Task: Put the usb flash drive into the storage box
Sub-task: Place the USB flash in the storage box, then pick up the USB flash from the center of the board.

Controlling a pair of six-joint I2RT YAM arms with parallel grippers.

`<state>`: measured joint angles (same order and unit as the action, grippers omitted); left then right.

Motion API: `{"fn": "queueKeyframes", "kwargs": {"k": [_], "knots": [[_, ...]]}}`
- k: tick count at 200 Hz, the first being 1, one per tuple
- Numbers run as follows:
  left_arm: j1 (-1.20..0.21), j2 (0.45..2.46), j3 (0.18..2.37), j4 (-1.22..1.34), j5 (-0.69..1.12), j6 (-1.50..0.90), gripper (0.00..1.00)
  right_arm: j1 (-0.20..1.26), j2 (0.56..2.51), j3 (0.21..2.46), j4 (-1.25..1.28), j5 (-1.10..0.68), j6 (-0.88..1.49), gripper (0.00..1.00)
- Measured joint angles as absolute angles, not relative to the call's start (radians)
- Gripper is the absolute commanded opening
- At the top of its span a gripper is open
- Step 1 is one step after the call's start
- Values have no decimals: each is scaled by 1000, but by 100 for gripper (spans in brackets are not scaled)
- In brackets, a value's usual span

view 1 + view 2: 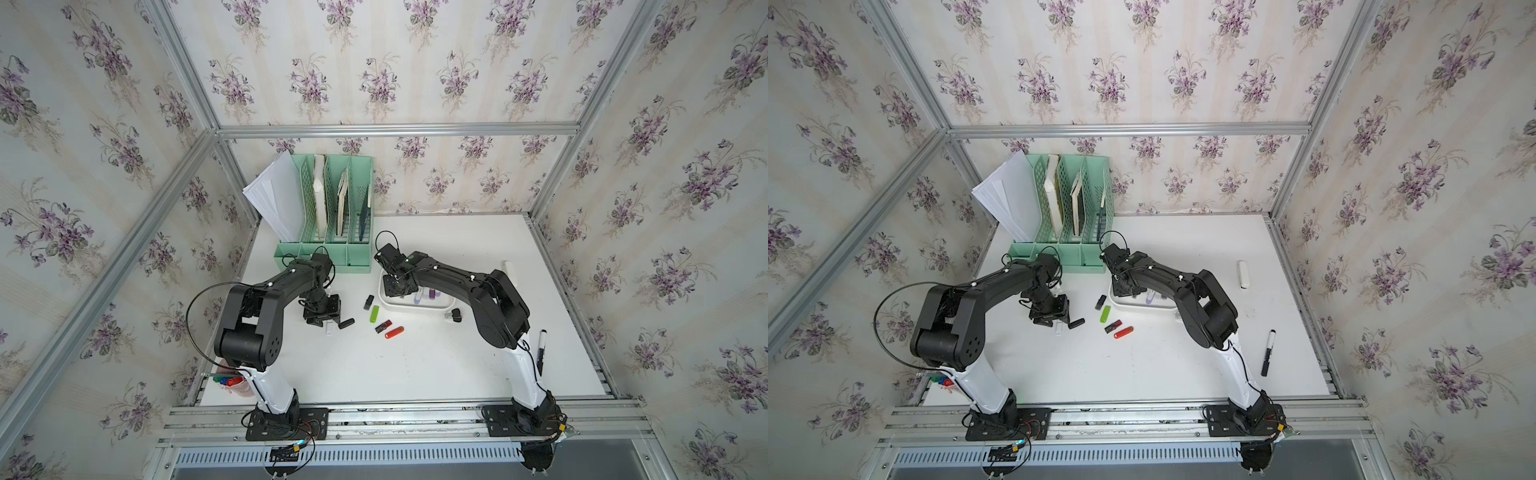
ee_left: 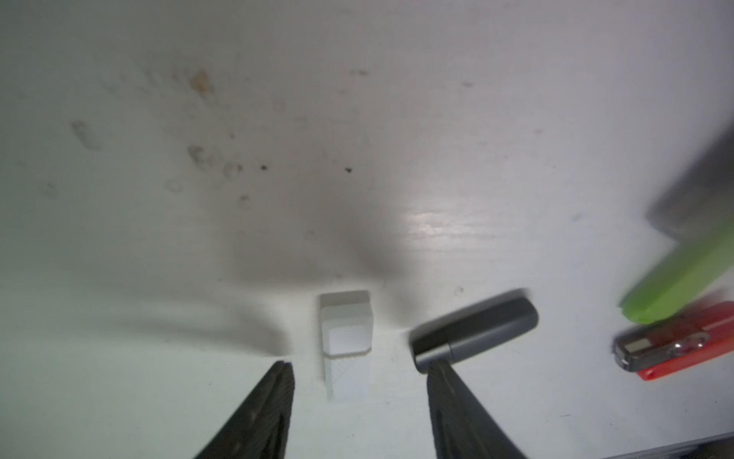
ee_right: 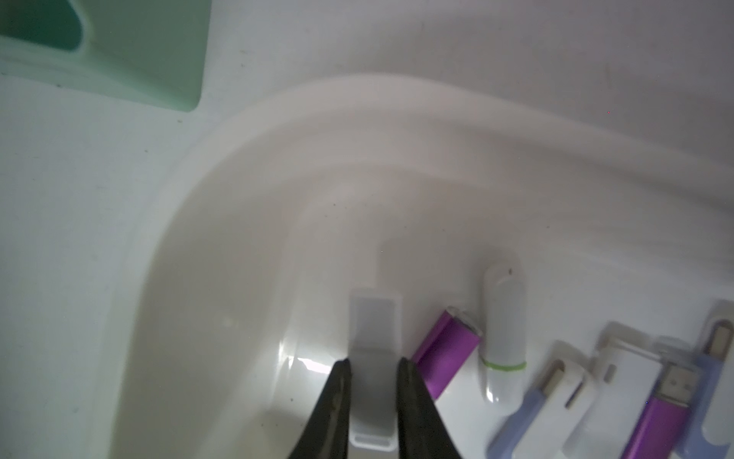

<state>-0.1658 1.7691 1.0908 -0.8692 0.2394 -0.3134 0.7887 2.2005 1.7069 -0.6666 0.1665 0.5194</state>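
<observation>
Several loose drives [image 1: 375, 313] on desk [image 1: 415, 365] beside box [image 1: 419, 306], both top views.
Left wrist: left gripper [image 2: 359, 365] open, straddling white drive [image 2: 345, 337]; likely aligned for pickup.
Right wrist: right gripper [image 3: 373, 361] clamps pale drive [image 3: 375, 334] low inside box; release seems next.

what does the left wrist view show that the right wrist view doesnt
Only left wrist: the left end effector, open, astride a white flash drive, with a grey drive, green drive and red drive nearby. Only right wrist: the right end effector shut on a pale flash drive inside the storage box, a purple drive beside it, and a green organizer. Both: the white table and black fingers.
</observation>
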Motion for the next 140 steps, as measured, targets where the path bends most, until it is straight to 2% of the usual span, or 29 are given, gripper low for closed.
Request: {"fn": "queueKeyframes", "kwargs": {"k": [57,108,140], "knots": [[-170,1777,1092,-869,238,-313,59,773,2230,1716,-647,156,512,14],[-183,1794,1092,-868,227,-313,58,772,2230,1716,-650,166,502,40],[-186,1798,1092,-869,221,-313,56,772,2226,1713,-655,171,498,46]]}}
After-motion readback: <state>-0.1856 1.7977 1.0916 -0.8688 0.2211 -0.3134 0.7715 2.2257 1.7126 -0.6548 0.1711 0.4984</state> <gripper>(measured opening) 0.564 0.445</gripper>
